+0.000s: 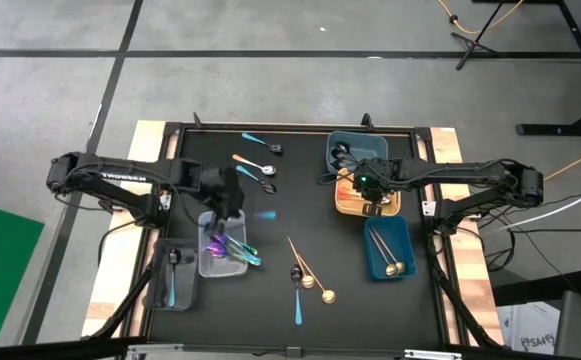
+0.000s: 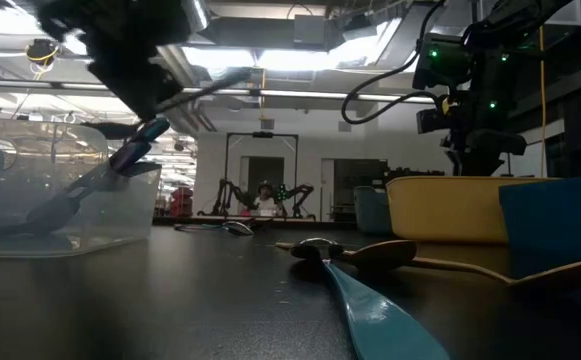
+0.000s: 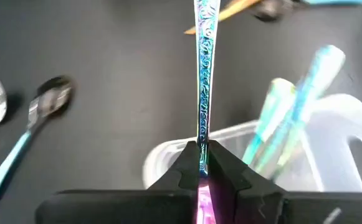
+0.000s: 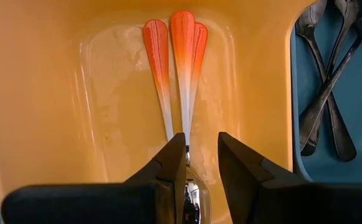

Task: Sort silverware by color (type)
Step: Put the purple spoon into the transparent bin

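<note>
Left gripper (image 3: 200, 163) clamped on iridescent spoon (image 3: 204, 74), held over clear tray (image 1: 213, 262)
Right gripper (image 4: 199, 163) open above orange spoons (image 4: 181, 50) in yellow tray (image 4: 56, 93); lower spoon well inside the rim before release

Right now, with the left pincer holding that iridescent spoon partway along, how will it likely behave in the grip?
The iridescent spoon juts straight out, unsagging, so it is probably stiff. The left pincer pinches it partway along, so it may pivot. Its glossy finish suggests it could slip over the clear tray.

Left claw (image 1: 232, 212) above a tray (image 1: 208, 262) — spoons (image 1: 232, 250) in it.
</note>
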